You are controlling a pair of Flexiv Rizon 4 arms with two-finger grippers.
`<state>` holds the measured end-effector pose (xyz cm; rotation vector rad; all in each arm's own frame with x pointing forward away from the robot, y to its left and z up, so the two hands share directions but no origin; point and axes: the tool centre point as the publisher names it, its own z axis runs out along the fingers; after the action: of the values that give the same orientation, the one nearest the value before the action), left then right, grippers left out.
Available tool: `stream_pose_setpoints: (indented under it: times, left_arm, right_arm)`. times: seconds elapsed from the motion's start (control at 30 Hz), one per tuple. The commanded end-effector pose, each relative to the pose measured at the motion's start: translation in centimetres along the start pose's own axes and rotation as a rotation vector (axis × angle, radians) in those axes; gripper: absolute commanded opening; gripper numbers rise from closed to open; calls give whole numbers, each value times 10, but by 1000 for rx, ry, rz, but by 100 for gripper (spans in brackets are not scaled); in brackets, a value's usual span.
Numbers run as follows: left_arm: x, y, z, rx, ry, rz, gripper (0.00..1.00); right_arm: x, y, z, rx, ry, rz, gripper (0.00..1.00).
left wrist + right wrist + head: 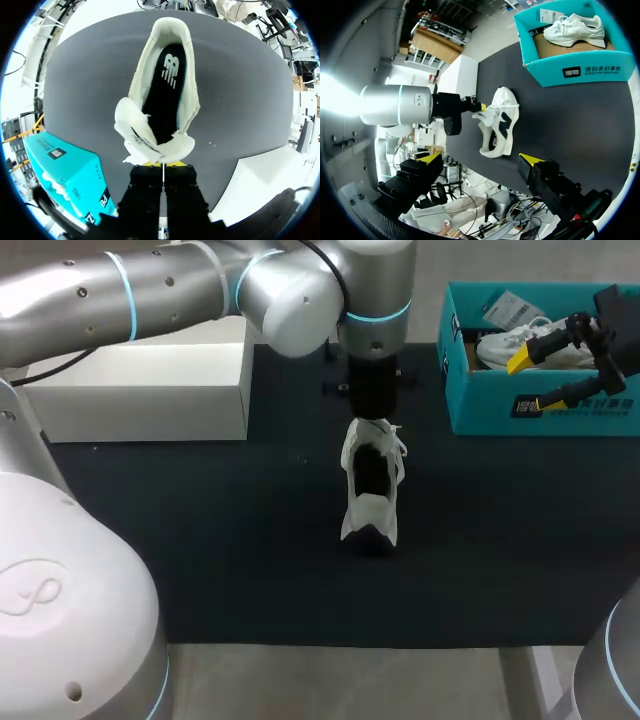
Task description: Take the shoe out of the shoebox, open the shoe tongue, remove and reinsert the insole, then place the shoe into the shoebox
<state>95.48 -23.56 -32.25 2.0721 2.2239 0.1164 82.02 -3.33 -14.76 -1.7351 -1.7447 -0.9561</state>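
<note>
Head view shows the shoe [370, 485] sitting on the dark counter [200, 540], well apart from the teal shoebox [470, 410], its black insole [167, 85] showing inside. The left hand [161, 163] is pinched shut on the shoe's tongue [145, 142]. The right hand [523, 383] hangs wide open and empty above the shoebox, where a second shoe [572, 27] lies.
</note>
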Motion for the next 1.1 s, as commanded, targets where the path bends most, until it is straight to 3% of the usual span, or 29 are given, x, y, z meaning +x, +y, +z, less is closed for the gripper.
stream_pose_setpoints:
  times: [0.03,0.3,0.5,0.83,1.1]
  left_arm:
    - [1,-10,-6,26,-20,-7,0]
    - [7,-31,4,72,17,13,0]
    - [9,-44,-8,120,19,26,0]
    - [-3,-46,4,97,-36,6,0]
    - [4,-64,13,147,65,-35,0]
  right_arm:
    - [0,0,1,0,-2,1,100]
    - [0,0,1,0,-2,1,100]
    - [0,0,1,0,-2,1,100]
    - [0,0,1,0,-2,1,100]
    - [0,0,1,0,-2,1,100]
